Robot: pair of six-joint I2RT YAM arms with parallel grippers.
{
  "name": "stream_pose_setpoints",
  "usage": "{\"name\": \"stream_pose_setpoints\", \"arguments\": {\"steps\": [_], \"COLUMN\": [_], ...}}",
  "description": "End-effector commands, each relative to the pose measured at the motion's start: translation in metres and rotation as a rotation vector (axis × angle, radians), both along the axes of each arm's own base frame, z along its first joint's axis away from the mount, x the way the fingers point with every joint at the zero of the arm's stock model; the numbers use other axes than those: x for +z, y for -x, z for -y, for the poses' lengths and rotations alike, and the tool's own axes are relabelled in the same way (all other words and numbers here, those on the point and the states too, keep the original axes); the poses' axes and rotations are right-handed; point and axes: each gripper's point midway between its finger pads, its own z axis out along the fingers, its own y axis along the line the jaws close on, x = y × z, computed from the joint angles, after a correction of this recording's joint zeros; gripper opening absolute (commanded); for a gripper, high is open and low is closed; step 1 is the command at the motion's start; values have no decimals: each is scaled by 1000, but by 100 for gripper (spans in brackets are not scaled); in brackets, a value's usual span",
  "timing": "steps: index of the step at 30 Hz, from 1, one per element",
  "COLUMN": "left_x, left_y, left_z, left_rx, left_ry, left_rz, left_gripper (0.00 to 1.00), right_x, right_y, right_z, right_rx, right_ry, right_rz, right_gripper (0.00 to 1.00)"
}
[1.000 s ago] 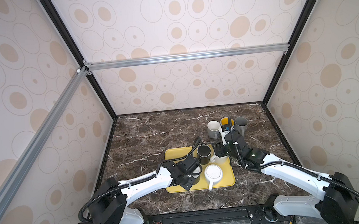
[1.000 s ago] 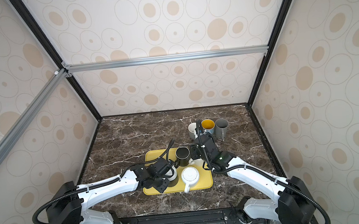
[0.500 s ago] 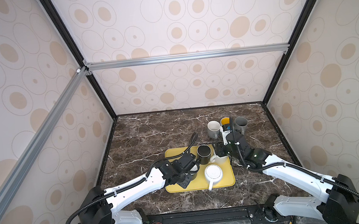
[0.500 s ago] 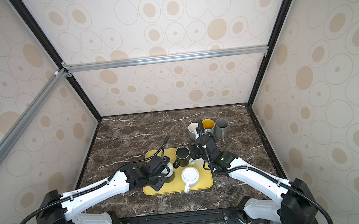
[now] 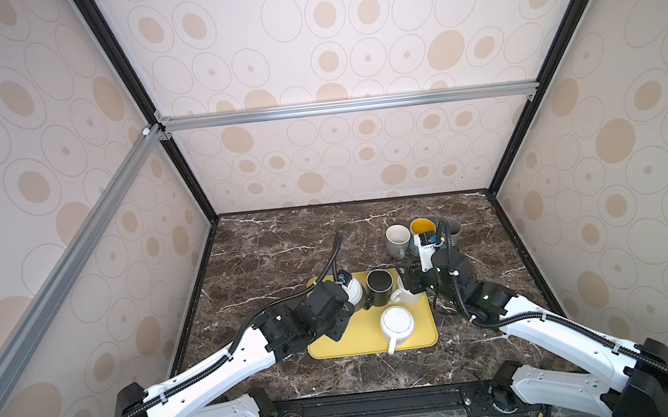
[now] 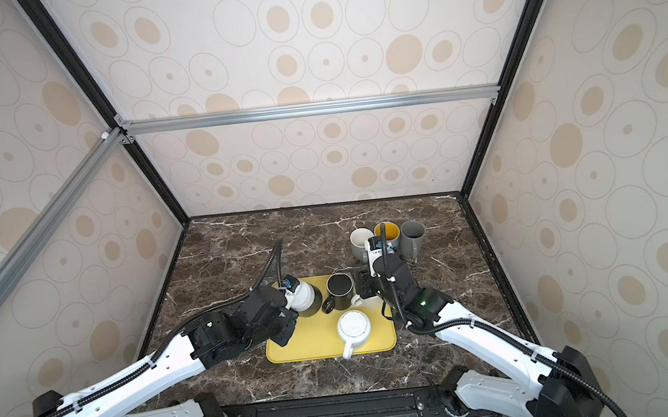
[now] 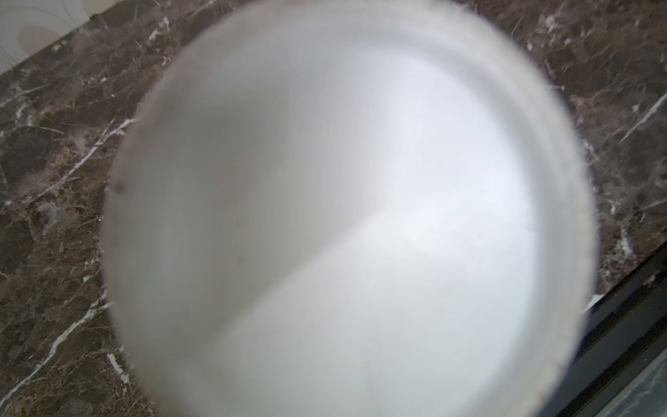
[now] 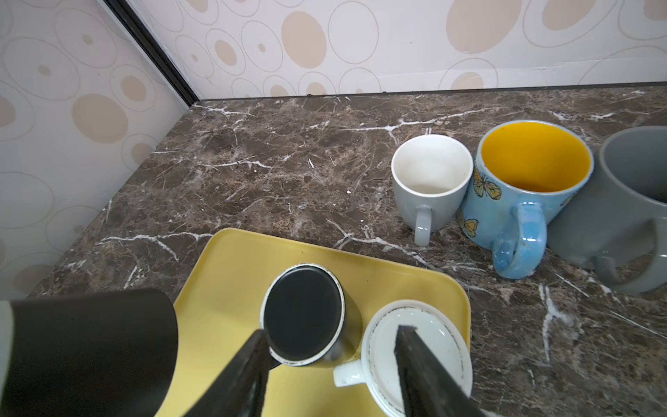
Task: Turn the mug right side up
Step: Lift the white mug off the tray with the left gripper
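On my left, the left gripper point(image 5: 346, 306) is at about 9 o'clock of the yellow tray point(image 5: 357, 341), squeezed right down on the black mug with the white bottom point(image 8: 90, 346). I can't see the fingers themselves. The mug is tipped onto its side with its base toward the wrist camera, which shows little besides that blurred white bottom. I can't tell whether the mug touches the tray. Next along, near the tray's 12 o'clock edge, a second black mug point(image 5: 380, 286) stands bottom up. At 5 o'clock from it, a white mug with a ridged base point(image 5: 396, 321) is also inverted, with its handle pointing to 6 o'clock. At the tray's 1 o'clock corner a smaller white mug point(image 8: 382, 346) sits upside down. The right gripper point(image 8: 334, 330) hovers over it about half open, holding nothing, with one finger above its base and the other beside the second black mug. Farther out at 1 o'clock on the marble table point(image 5: 285, 243), three mugs stand upright, side by side: a pale mug point(image 5: 398, 239), a blue butterfly mug point(image 8: 519, 202) and a grey mug point(image 8: 620, 202).
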Motion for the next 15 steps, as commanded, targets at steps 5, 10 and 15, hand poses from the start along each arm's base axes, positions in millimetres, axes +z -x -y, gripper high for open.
{"name": "stream_pose_setpoints", "arguments": {"steps": [5, 10, 15], "left_x": [138, 183, 204], "left_y": [-19, -4, 8], "left_z": [11, 18, 30], "left_rx": [31, -51, -150], "left_ry": [461, 693, 824], "left_rz": [360, 452, 481], "left_gripper": [0, 0, 0], "right_x": [30, 52, 79], "right_y": [6, 19, 39], "right_z": [-3, -13, -31], "right_rx": [37, 121, 271], "right_ry": [-110, -223, -387], "right_rz": [117, 163, 228], "right_gripper": [59, 57, 56]}}
